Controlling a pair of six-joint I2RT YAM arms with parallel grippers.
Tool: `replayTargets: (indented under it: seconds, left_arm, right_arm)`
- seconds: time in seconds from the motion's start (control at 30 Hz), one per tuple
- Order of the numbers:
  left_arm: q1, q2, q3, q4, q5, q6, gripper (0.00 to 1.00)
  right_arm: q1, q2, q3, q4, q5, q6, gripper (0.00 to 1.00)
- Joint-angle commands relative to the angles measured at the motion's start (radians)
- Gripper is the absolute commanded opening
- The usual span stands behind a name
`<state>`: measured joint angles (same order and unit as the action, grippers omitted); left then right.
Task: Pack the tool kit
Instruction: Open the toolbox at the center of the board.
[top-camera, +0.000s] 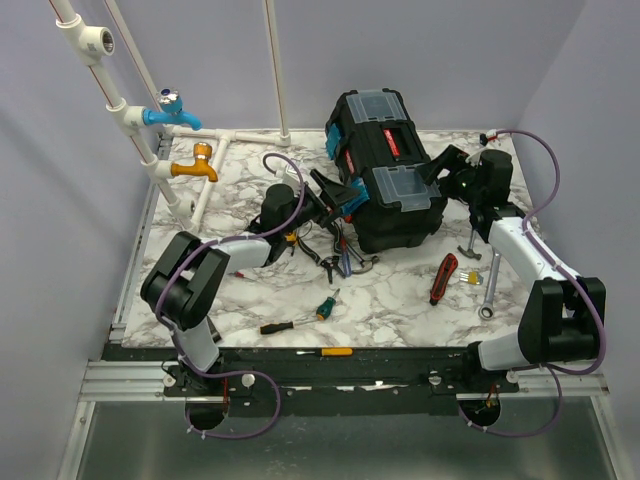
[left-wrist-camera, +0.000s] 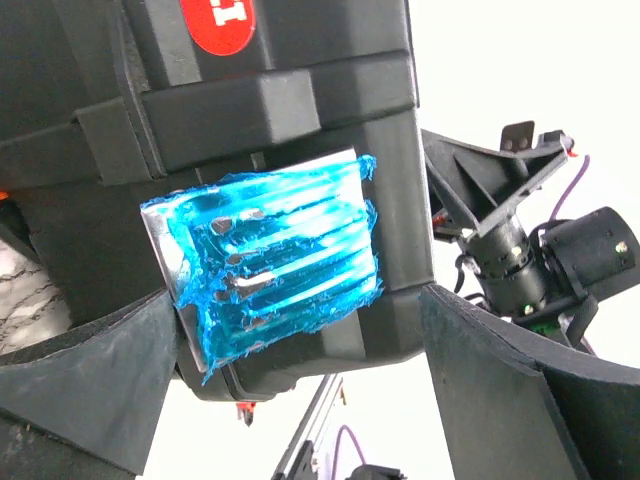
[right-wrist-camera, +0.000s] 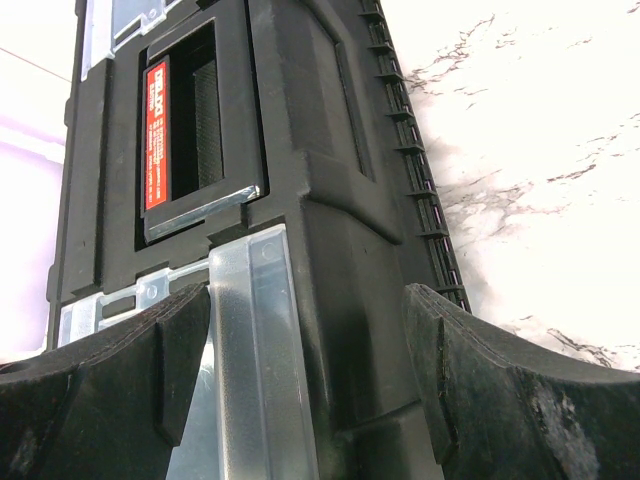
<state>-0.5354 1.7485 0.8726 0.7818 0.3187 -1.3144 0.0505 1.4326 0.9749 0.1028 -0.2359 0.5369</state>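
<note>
Tool kit (top-camera: 385, 170) stands toward the worktop's (top-camera: 400, 315) far edge, apparently closed. A screwdriver (top-camera: 327, 305) and other tools lie loose nearer the front edge. The left gripper (left-wrist-camera: 300, 340) has its jaws released, straddling the teal latch (left-wrist-camera: 275, 255). The right gripper (right-wrist-camera: 305, 360) has its jaws released astride the opposite side's top edge. Likely step is unlatching: pull the latch squarely while the right braces.

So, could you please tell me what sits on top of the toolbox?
Its red-black handle lies recessed between two clear-lidded compartments. What those hold cannot be made out, and the toolbox interior is hidden under its lid.
</note>
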Motion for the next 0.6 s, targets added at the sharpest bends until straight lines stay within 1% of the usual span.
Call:
replayTargets:
  seconds: [0.0, 0.03, 0.1, 0.17, 0.3, 0.37, 0.47, 0.57]
  left_arm:
    - [0.018, -0.033, -0.002, 0.165, 0.068, -0.001, 0.98]
    - [0.018, -0.031, 0.003, 0.178, 0.082, -0.007, 0.98]
    - [0.018, -0.039, 0.009, 0.153, 0.095, -0.009, 0.98]
    - [0.018, -0.066, 0.006, 0.065, 0.085, 0.025, 0.98]
    - [0.02, -0.16, -0.021, -0.108, 0.008, 0.152, 0.98]
    - [0.023, -0.227, -0.017, -0.258, -0.068, 0.233, 0.98]
    - [0.022, -0.331, -0.018, -0.427, -0.226, 0.359, 0.99]
    - [0.015, -0.373, 0.053, -0.606, -0.324, 0.464, 0.99]
  right_arm:
    - [0.012, 0.025, -0.054, -0.201, -0.026, -0.06, 0.83]
    - [0.012, 0.024, -0.052, -0.201, -0.026, -0.061, 0.83]
    - [0.012, 0.02, -0.051, -0.205, -0.024, -0.063, 0.83]
    - [0.012, 0.016, -0.05, -0.209, -0.018, -0.063, 0.83]
    - [0.012, 0.01, -0.051, -0.209, -0.016, -0.063, 0.83]
    - [0.012, 0.01, -0.05, -0.21, -0.019, -0.063, 0.83]
    - [0.012, 0.006, -0.05, -0.212, -0.016, -0.063, 0.84]
    - [0.012, 0.005, -0.048, -0.212, -0.015, -0.062, 0.83]
